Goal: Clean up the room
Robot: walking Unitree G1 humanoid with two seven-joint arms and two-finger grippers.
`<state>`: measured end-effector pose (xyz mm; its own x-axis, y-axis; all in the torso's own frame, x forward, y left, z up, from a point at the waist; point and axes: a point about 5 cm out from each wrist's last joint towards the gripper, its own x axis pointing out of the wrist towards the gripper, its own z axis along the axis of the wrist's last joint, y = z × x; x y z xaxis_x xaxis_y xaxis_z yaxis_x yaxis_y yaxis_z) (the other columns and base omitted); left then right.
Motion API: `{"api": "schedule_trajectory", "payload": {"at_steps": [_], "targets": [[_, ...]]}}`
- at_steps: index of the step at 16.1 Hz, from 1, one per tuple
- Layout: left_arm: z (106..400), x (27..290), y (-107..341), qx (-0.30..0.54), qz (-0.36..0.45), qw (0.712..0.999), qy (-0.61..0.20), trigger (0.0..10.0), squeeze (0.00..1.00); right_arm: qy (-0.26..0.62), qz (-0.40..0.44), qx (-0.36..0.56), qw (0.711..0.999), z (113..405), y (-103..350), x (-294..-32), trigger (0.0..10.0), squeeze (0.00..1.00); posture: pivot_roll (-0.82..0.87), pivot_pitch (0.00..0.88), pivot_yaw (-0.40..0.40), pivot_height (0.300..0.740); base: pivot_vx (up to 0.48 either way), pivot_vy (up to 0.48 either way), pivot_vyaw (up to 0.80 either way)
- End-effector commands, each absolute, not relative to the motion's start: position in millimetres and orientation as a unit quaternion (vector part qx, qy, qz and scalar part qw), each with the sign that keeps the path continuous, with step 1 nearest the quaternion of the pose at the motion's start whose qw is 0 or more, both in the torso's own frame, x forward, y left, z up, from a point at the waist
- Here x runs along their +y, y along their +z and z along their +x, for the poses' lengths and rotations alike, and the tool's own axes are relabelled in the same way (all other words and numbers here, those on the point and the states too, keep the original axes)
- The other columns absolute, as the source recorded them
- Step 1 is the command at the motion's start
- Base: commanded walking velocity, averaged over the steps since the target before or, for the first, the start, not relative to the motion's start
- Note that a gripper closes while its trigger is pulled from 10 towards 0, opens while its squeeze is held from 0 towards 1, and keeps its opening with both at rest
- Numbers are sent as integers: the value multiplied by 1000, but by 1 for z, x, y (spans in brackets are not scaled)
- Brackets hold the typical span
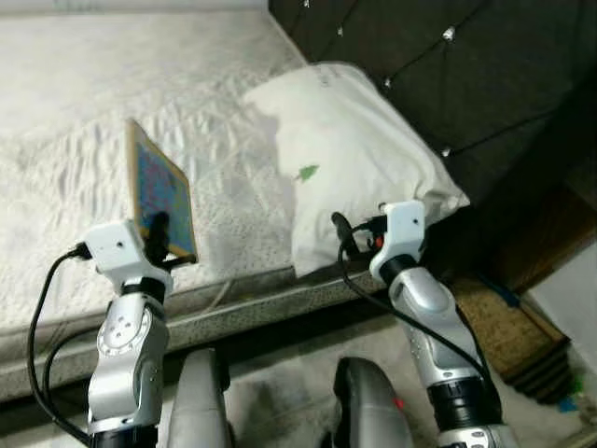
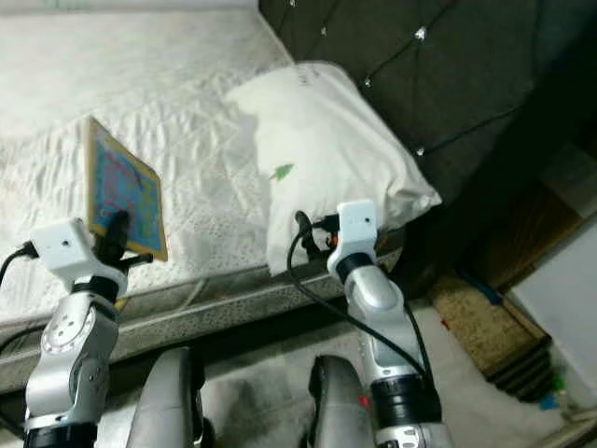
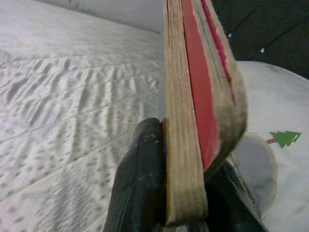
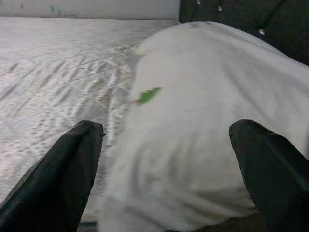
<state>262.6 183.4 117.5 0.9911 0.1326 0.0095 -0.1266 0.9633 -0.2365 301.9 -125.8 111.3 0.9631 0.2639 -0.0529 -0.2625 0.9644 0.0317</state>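
Left claw [image 3: 186,193] clamped on a book [image 1: 160,191] held upright over the bed [image 1: 65,112] (cover blurred, illegible). Right claw [image 4: 166,169], fingers apart, faces the white pillow [image 1: 359,159], its near edge cut off.

Quilted cloth mattress [image 1: 75,140], matt cloth pillow [image 1: 354,159], thick-paged book [image 3: 186,145].

White quilted bed [image 1: 112,112] bears a white pillow [image 1: 354,159], apparently unzipped.
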Motion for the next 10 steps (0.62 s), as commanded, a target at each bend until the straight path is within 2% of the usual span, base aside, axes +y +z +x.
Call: {"api": "schedule_trajectory", "payload": {"at_steps": [1, 5, 10], "targets": [[267, 171, 126, -32, -124, 991, 40, 10000, 0, 118, 12, 35, 992, 301, 110, -138, 10000, 0, -85, 62, -58, 582, 319, 0, 0], [270, 173, 128, -36, -132, 989, 48, 10000, 0, 124, 14, 37, 991, 299, 110, -139, 10000, 0, -90, 69, -62, 582, 304, 0, 0], [280, 183, 120, -20, -208, 972, 112, 10000, 0, 143, 20, 38, 989, 294, 113, -142, 10000, 0, -110, 89, -69, 582, 0, 0, 0]]}}
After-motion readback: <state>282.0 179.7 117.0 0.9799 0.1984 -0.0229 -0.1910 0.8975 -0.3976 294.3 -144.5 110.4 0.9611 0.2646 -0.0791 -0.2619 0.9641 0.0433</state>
